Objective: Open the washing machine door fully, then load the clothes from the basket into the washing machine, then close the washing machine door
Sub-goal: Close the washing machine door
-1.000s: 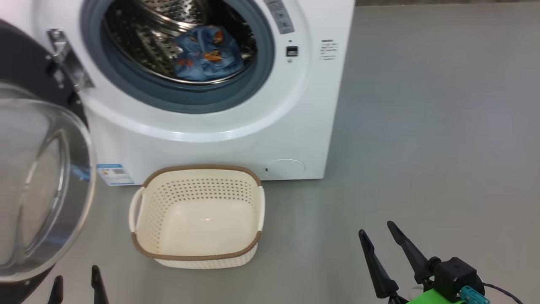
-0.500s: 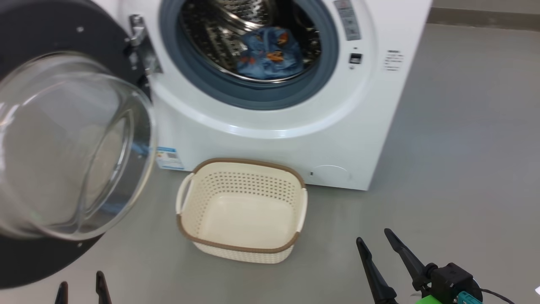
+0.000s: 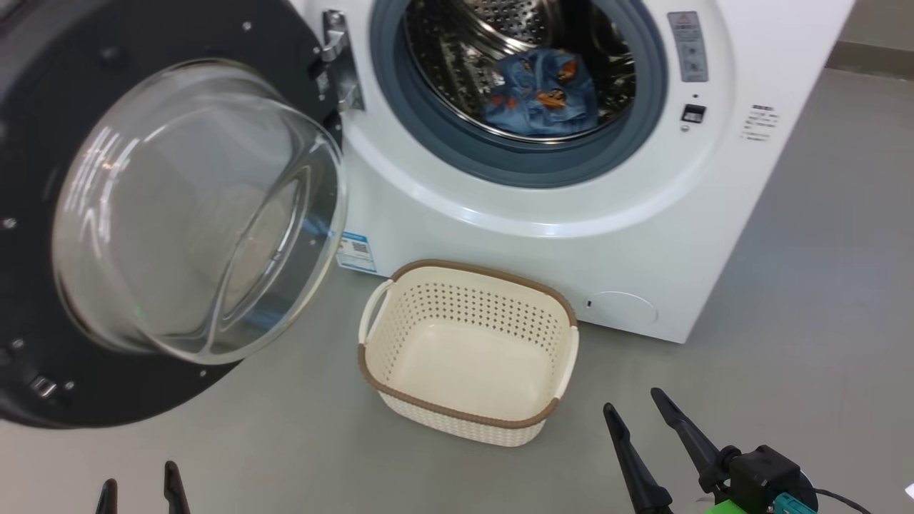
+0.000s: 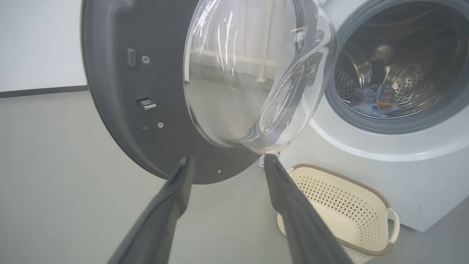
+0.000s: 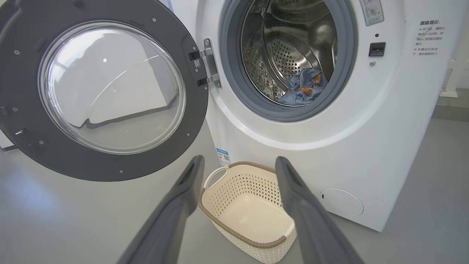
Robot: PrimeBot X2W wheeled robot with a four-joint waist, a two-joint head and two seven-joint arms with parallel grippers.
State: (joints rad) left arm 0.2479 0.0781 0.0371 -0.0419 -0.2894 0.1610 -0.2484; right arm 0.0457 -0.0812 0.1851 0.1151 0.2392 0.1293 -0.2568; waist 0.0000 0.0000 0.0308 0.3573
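The white washing machine (image 3: pixel 571 235) stands with its door (image 3: pixel 43 214) swung wide to the left, the glass bowl (image 3: pixel 200 207) bulging toward me. Light blue clothes (image 3: pixel 546 96) with orange figures lie in the steel drum, seen as clothes (image 4: pixel 373 99) and clothes (image 5: pixel 304 86) from the wrists. The cream basket (image 3: pixel 464 314) sits on the floor before the machine with nothing in it. My left gripper (image 3: pixel 139 482) is open at the bottom left, below the door. My right gripper (image 3: pixel 632 401) is open, right of the basket. The left gripper (image 4: pixel 228 158) points at the door's lower edge; the right gripper (image 5: pixel 240 159) points over the basket (image 5: pixel 253 187).
Grey floor (image 3: pixel 821 285) spreads to the right of the machine and in front of the basket. The open door (image 4: pixel 121 91) takes up the room on the left, its latch facing out. A blue label (image 3: pixel 355 250) and a round cap (image 3: pixel 621 308) sit low on the machine's front.
The head camera has turned left, so machine, door and basket slide right in its picture and more of the door shows. Both grippers have swung left too and stay open.
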